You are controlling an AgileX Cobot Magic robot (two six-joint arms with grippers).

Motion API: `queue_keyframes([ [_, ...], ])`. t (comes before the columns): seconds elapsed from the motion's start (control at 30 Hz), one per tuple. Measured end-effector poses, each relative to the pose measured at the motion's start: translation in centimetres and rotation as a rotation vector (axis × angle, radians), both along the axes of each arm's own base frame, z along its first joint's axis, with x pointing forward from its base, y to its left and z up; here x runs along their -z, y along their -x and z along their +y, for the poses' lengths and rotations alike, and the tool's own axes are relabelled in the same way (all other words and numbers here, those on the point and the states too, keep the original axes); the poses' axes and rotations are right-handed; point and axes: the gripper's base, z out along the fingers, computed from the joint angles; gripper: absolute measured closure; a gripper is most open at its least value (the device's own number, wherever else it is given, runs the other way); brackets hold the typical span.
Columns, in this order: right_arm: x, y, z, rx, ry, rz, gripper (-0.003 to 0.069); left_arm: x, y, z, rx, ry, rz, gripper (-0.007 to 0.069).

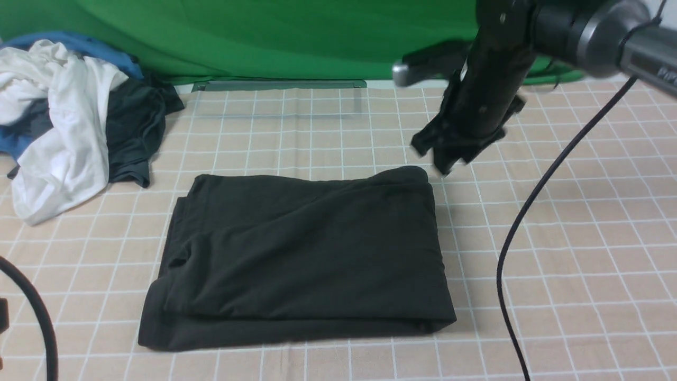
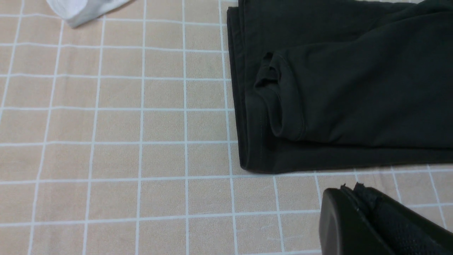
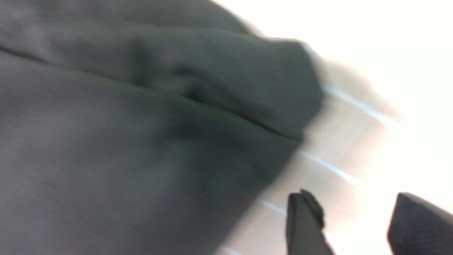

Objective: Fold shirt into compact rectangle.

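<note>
Lying folded as a near-rectangle mid-table: shirt [image 1: 301, 259], long axis running left-right. Right gripper [image 1: 449, 153] just off shirt's far right corner, fingers apart, empty, nearer arm. Left gripper [image 2: 357, 198] off shirt's near left corner, shut, empty.

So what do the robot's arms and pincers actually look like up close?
The right arm is matte black with a thick grey-silver tube section bearing partly cut-off white lettering, and a thin black cable hangs from it. Its right pincer has two flat black fingers. Only dark, textured finger pads of the left pincer show. Another black cable curves at the left edge.
</note>
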Motion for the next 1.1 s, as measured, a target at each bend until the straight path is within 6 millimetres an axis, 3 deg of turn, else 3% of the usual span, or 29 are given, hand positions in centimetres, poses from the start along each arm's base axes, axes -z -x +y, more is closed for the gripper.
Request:
queue_keyframes([
  [0.03,-0.5,0.1,-0.2,0.002,0.006,-0.008,0.0375,0.0,0.0,0.0,0.0,0.001,-0.005,0.0606],
  [0.07,-3.6,1.0,-1.0,0.011,0.001,-0.07,0.0487,-0.1,-0.1,0.0,-0.001,0.002,-0.013,0.0606],
  [0.1,-4.0,1.1,-1.1,0.014,-0.002,-0.076,0.0512,-0.1,-0.1,0.0,-0.001,0.002,-0.014,0.0606],
  [0.13,-6.6,2.3,-1.7,0.029,-0.019,-0.13,0.0579,-0.1,-0.1,0.0,-0.001,0.004,-0.018,0.0606],
  [0.17,-8.7,3.4,-2.2,0.036,-0.036,-0.173,0.0599,-0.1,-0.1,0.0,0.0,0.006,-0.019,0.0606],
  [0.27,-14.3,7.9,-4.1,0.042,-0.09,-0.305,0.062,-0.1,-0.1,-0.1,0.002,0.011,-0.019,0.0606],
  [0.3,-14.1,7.9,-4.1,0.041,-0.089,-0.304,0.062,-0.1,-0.1,-0.1,0.002,0.012,-0.019,0.0606],
  [0.33,-17.1,11.0,-5.4,0.054,-0.14,-0.408,0.062,-0.2,-0.1,-0.1,0.004,0.019,-0.021,0.0606],
  [0.37,-18.5,12.9,-6.1,0.058,-0.172,-0.472,0.062,-0.2,-0.1,-0.2,0.005,0.022,-0.022,0.0606],
  [0.47,-20.6,17.2,-7.8,0.065,-0.239,-0.606,0.062,-0.3,-0.2,-0.3,0.006,0.034,-0.039,0.0606],
  [0.5,-20.8,20.1,-8.9,0.067,-0.279,-0.684,0.062,-0.5,-0.4,-0.3,0.005,0.043,-0.065,0.0606],
  [0.63,-20.5,26.6,-11.4,0.062,-0.391,-0.912,0.062,-1.0,-0.8,-0.4,0.002,0.063,-0.139,0.0606],
  [0.67,-19.5,28.9,-12.3,0.055,-0.432,-0.999,0.062,-1.3,-1.0,-0.4,0.0,0.071,-0.173,0.0606],
  [0.77,-16.5,33.1,-13.8,0.039,-0.513,-1.175,0.0621,-1.8,-1.3,-0.4,-0.004,0.086,-0.23,0.0606],
  [0.9,-11.7,36.8,-15.1,0.011,-0.613,-1.398,0.0621,-2.3,-1.5,-0.5,-0.009,0.098,-0.291,0.0606],
  [1.1,-7.9,39.7,-16.1,-0.02,-0.706,-1.635,0.0613,-2.6,-1.7,-0.4,-0.012,0.105,-0.335,0.0606],
])
